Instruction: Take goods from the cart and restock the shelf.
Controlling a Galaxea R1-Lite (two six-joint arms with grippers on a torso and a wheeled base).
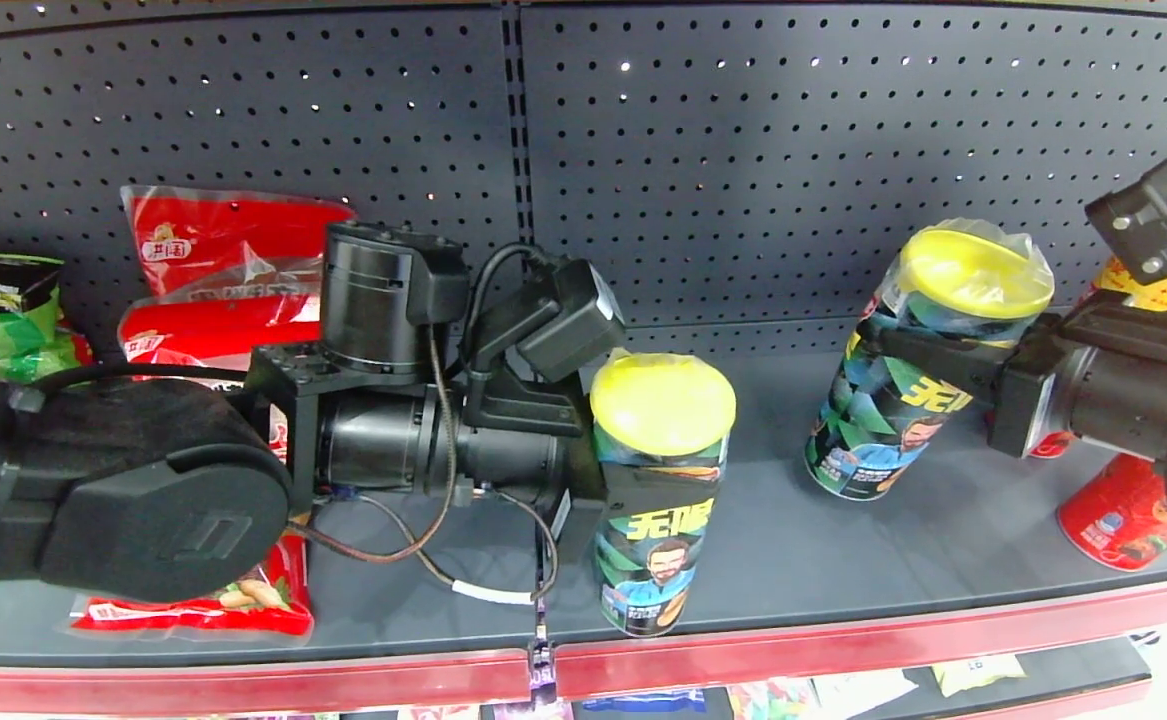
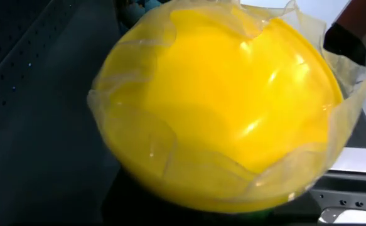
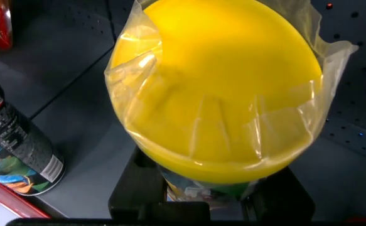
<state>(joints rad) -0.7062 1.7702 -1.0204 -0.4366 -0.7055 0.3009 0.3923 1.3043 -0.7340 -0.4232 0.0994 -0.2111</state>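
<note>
Yellow-lidded chip tubes. Right canister [image 1: 878, 440] sits tilted mid-shelf in the clenched right gripper [image 1: 918, 365]; released now, it likely topples. Left canister [image 1: 658, 560] stands upright near the shelf [image 1: 823, 560] front lip with the left gripper [image 1: 633, 480] clamped on it, so a nudge could drop it. Green-black print, clear film [image 2: 139, 132] over the tops.

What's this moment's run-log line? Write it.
left gripper: shut on left can, upright, near shelf front | right gripper: shut on right can, tilted

The left canister [image 1: 655, 570] and right canister [image 1: 873, 440] carry yellow lids and black-green-blue cartoon print. The left bags [image 1: 233, 250] are red; the shelf [image 1: 843, 560] is grey, red-edged.
</note>
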